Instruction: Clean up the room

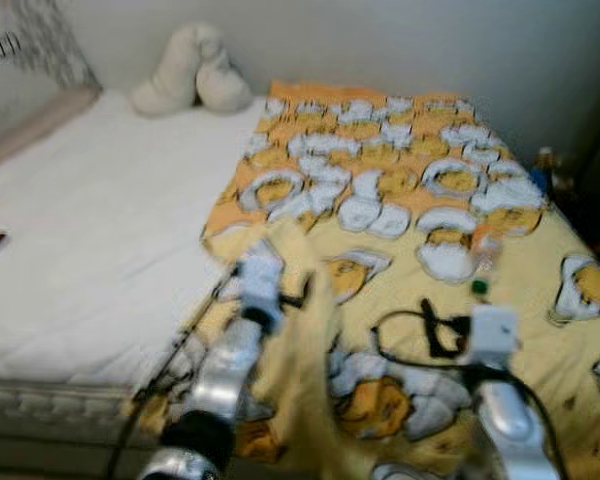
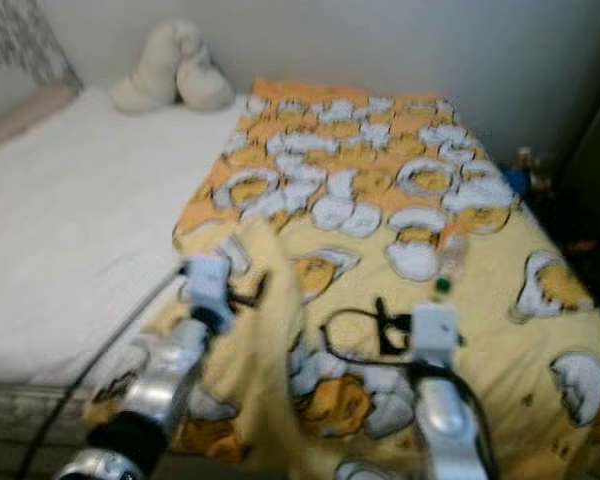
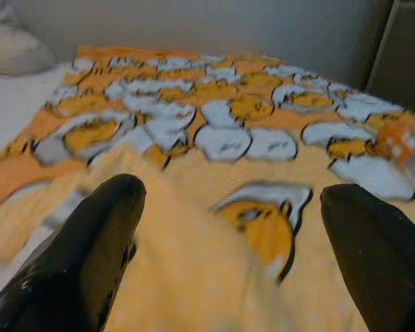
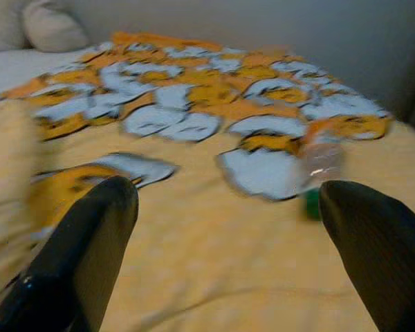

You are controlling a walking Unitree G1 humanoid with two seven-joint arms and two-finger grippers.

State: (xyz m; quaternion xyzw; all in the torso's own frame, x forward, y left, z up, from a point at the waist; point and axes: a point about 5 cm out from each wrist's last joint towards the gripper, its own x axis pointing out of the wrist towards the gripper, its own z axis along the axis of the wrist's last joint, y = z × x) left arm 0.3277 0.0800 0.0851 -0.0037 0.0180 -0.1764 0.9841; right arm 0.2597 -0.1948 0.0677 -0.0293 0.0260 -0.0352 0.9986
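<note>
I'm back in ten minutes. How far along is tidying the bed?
Early. Done: nothing obvious; the blanket lies rumpled over the bed. In hand: both grippers, left and right, open above the blanket. Left: a plastic bottle on the blanket, then straightening it.

bed: white mattress (image 2: 60,250)
blanket (image 2: 380,200): yellow, covers bed's right half
bottle (image 2: 448,262): lies on blanket
plush (image 2: 170,68): cream, at wall

Soft, even indoor light; all views are motion-blurred, the blanket (image 1: 400,200) pattern smeared, perhaps sharpest at the far wall.
</note>
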